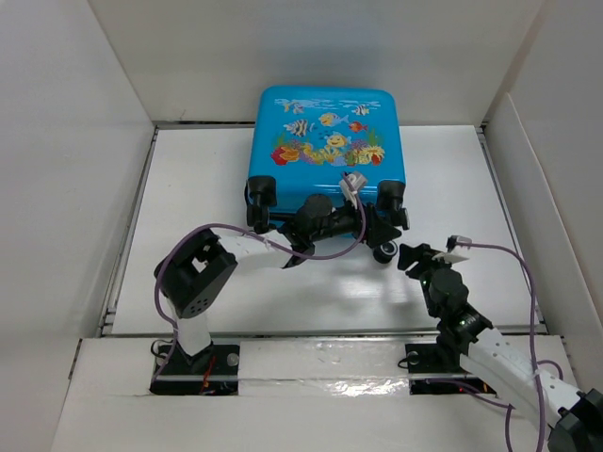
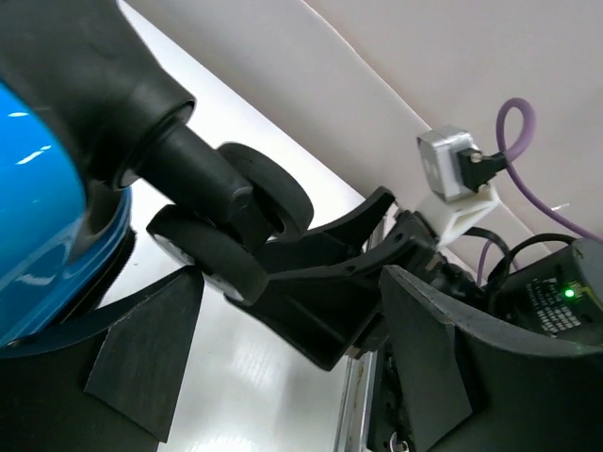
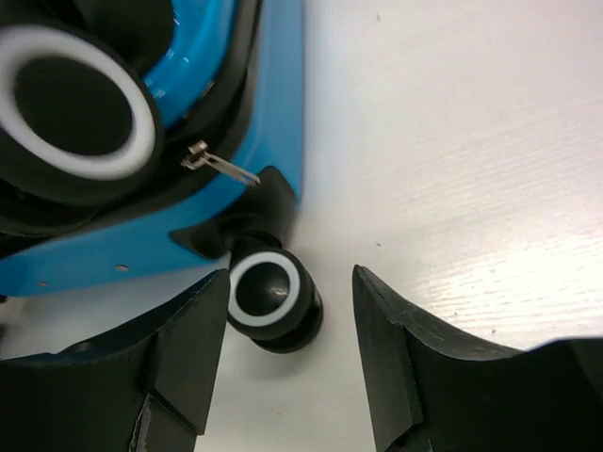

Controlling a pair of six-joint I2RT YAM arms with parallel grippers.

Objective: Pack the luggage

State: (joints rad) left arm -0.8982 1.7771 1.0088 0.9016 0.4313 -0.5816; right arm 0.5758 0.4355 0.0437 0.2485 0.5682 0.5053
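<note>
The glossy, round-cornered luggage [image 1: 325,132] is lying flat. Left gripper [image 2: 292,301] and right gripper [image 3: 287,282] are gaping apart, clasping nothing.

Glossy blue plastic luggage [image 1: 325,132]; probably rubber wheels [image 3: 268,294]

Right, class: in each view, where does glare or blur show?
Top external: glare streaks the table before the luggage. Left wrist: the near blue shell is soft. Right wrist: the big wheel blurs; the small wheel is sharper.
</note>
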